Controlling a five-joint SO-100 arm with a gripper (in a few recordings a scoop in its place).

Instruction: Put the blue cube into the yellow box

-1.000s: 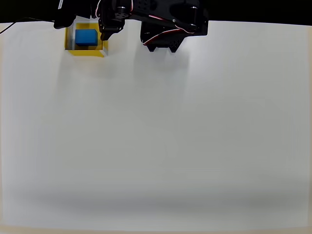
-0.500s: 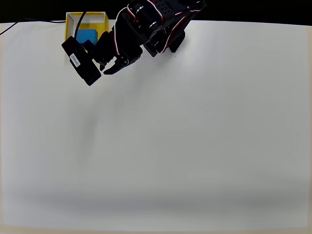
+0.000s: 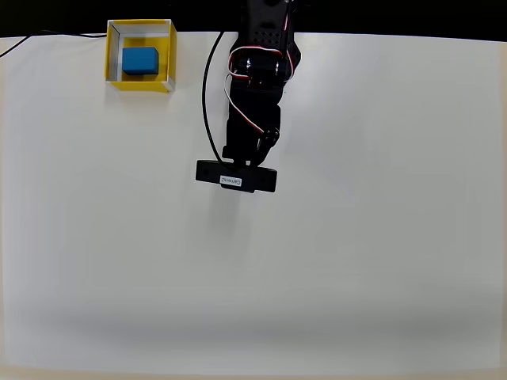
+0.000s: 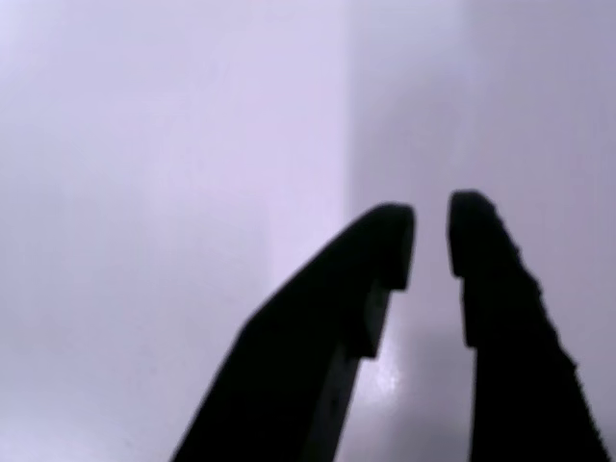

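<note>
The blue cube [image 3: 140,60] lies inside the yellow box [image 3: 168,55] at the table's top left in the overhead view, with nothing touching it. My black arm [image 3: 257,95] reaches down from the top centre, well to the right of the box. Its wrist camera bar [image 3: 238,177] covers the fingers from above. In the wrist view my gripper [image 4: 430,229] hangs over bare white table, its two dark fingertips a narrow gap apart with nothing between them.
The white table [image 3: 317,261] spreads wide below and to both sides of the arm. A black cable [image 3: 207,95] loops beside the arm, and another thin cable [image 3: 32,38] runs along the top left edge.
The arm swung right and away from the box, then stretched down toward the table's middle. The cube stayed in the box, which is now uncovered.
</note>
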